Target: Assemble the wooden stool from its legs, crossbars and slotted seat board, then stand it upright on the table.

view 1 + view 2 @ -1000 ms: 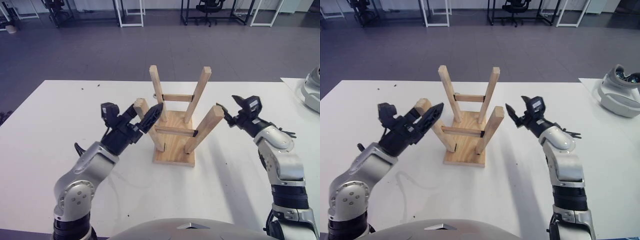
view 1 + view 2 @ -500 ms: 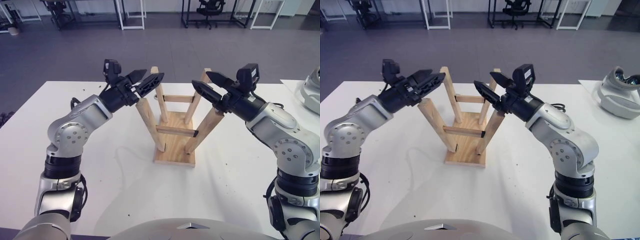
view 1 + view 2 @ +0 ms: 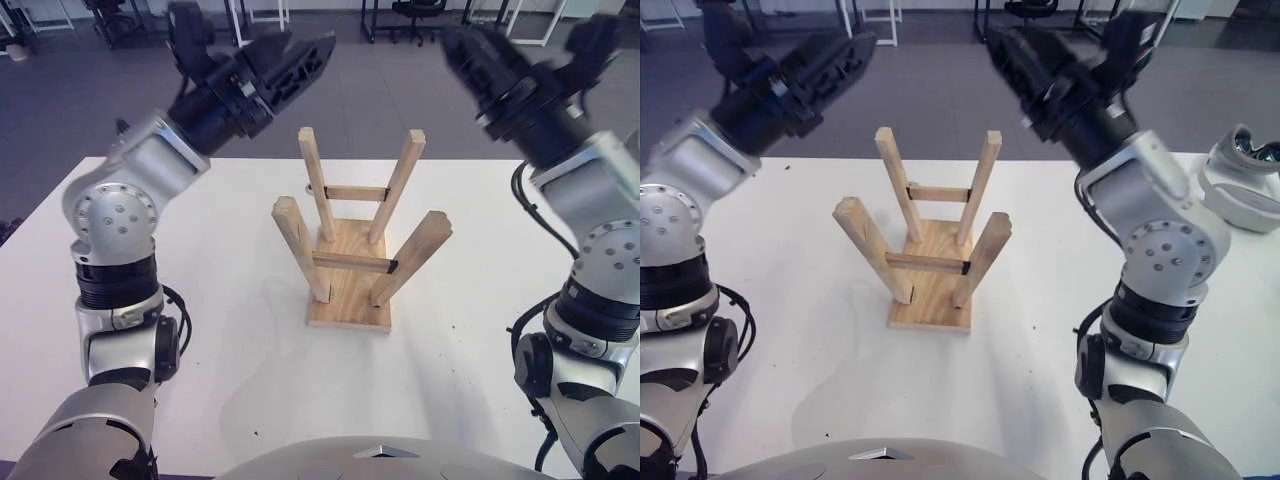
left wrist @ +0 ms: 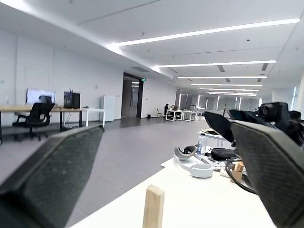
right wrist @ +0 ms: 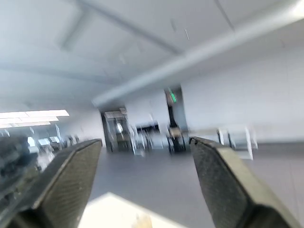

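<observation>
Nothing legible anywhere; small green-lit sign (image 4: 142, 72), at one o'clock of the dark doorway (image 4: 132, 97), too far to read.

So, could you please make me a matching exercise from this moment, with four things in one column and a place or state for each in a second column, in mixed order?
Things:
1. stool
2. left gripper
3. right gripper
4. white headset

Places or states:
A. lying far to the robot's right
B. open, raised high on the robot's left
C. upside down, seat board flat on the table, legs pointing up
D. open, raised high on the robot's right

Right pairs: 1-C, 2-B, 3-D, 4-A.
</observation>
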### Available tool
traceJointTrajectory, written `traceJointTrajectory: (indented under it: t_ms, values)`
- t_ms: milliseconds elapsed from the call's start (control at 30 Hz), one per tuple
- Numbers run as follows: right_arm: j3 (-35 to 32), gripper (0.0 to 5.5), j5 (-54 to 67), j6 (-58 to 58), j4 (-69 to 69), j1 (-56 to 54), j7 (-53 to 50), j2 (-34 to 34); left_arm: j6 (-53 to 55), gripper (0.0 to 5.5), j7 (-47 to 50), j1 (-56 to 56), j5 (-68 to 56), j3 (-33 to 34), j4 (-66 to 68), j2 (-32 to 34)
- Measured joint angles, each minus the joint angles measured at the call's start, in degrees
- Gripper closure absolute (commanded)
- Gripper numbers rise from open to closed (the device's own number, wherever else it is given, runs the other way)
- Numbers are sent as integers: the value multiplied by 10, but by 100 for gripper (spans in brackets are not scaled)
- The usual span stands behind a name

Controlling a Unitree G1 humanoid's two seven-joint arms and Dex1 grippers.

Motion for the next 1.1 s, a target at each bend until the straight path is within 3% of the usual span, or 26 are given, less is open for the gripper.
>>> traceJointTrajectory:
  t_ms: [67,133,367,500,600,700,767,867,967,1033,1100]
  values:
    - [22,206,5,18,-28,61,18,-13,-2,60,-21,60,36,-28,-20,7]
    - [91,206,-22,55,-43,155,38,-43,-16,60,-26,142,90,-78,-37,8]
    - [127,206,-83,23,-38,166,42,-49,-75,60,-52,190,170,-109,-11,8]
    - [110,206,-78,-4,-19,151,51,-25,-35,60,-45,174,113,-72,-9,-26]
    - [72,206,-101,-37,33,113,58,-36,-38,60,-23,81,33,11,1,-43]
    - [148,206,-240,-92,59,170,137,-124,-42,60,-24,52,22,76,32,-7]
    - [200,206,-265,-114,31,244,219,-144,-40,60,-28,64,25,109,45,31]
    - [234,206,-212,-115,-79,275,280,-136,-39,60,-73,129,47,135,38,77]
    - [250,206,-173,-104,-123,259,251,-81,-34,60,-162,268,73,175,46,129]
    - [228,206,-185,-107,-102,229,212,-68,-45,60,-228,348,112,180,41,165]
    - [130,206,-160,-114,-49,158,171,-76,-61,60,-288,426,160,163,36,188]
